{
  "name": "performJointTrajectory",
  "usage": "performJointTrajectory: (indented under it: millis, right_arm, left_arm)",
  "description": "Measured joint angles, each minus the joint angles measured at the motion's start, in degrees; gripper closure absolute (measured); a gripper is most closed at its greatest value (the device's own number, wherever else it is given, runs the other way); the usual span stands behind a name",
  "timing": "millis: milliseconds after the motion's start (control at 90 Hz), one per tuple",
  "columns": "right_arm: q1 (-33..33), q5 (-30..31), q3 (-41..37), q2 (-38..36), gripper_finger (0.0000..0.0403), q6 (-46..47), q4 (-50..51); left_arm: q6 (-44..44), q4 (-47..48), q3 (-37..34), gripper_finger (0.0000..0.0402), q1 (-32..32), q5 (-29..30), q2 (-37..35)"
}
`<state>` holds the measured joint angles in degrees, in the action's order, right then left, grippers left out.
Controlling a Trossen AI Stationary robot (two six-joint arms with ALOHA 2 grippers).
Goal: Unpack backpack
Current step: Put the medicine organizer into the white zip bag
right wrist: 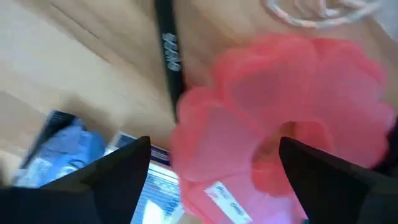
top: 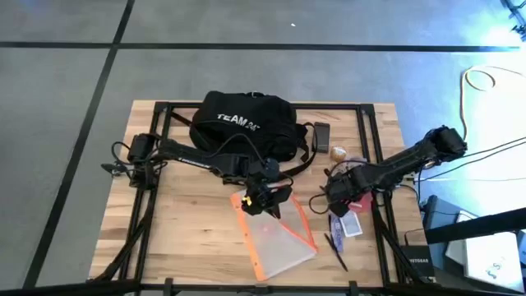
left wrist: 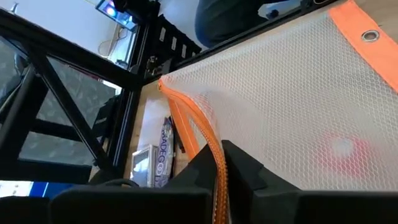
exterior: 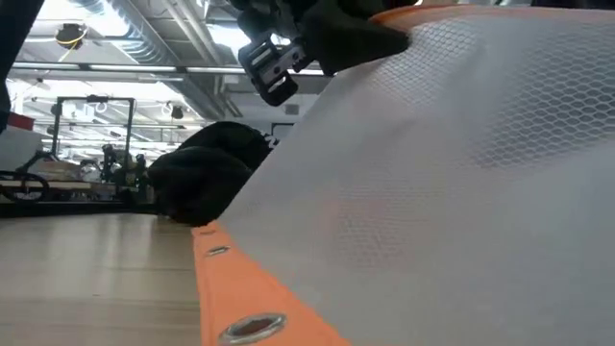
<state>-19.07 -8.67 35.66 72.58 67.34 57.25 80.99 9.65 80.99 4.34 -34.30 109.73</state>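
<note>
1. The backpack [top: 244, 123] lies at the far middle of the table [top: 189, 247], its white lettering facing up, just beyond the left gripper [top: 265, 196].
2. The left gripper sits in front of the backpack and is clamped on the orange-trimmed top edge of the mesh pouch [top: 275, 234]; in the left wrist view the trim runs between its closed fingers [left wrist: 245, 168].
3. The right gripper [top: 341, 197] is to the right of the pouch, well apart from the backpack, its fingers spread wide above a pink ruffled item [right wrist: 280, 124].
4. Under it lie a black pen [right wrist: 168, 50] and a blue packet [right wrist: 62, 149].
5. In the low view the pouch fills most of the picture and hides all but a dark part of the backpack.
6. The pink item is too blurred to identify.
</note>
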Motion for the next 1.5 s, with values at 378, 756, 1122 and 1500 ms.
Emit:
performJointTrajectory:
  millis: [378,756,1122,1500]
  right_arm:
    - [0.0,2.5,-2.0,0.0,0.0122,-1.1,-3.9]
    - [0.0,1.1,-6.2,-0.1,0.0172,-0.2,-6.3]
    - [0.0,1.6,-5.4,0.0,0.0206,-2.9,-6.4]
    - [0.0,5.1,0.9,0.0,0.0205,-5.4,-4.3]
  left_arm:
    - [-0.4,0.0,0.0,0.0402,0.0,0.0,0.0]
    - [-1.1,0.0,0.0,0.0402,0.0,0.0,0.0]
    - [-1.1,0.0,0.0,0.0402,0.0,0.0,0.0]
    - [-1.1,0.0,0.0,0.0402,0.0,0.0,0.0]
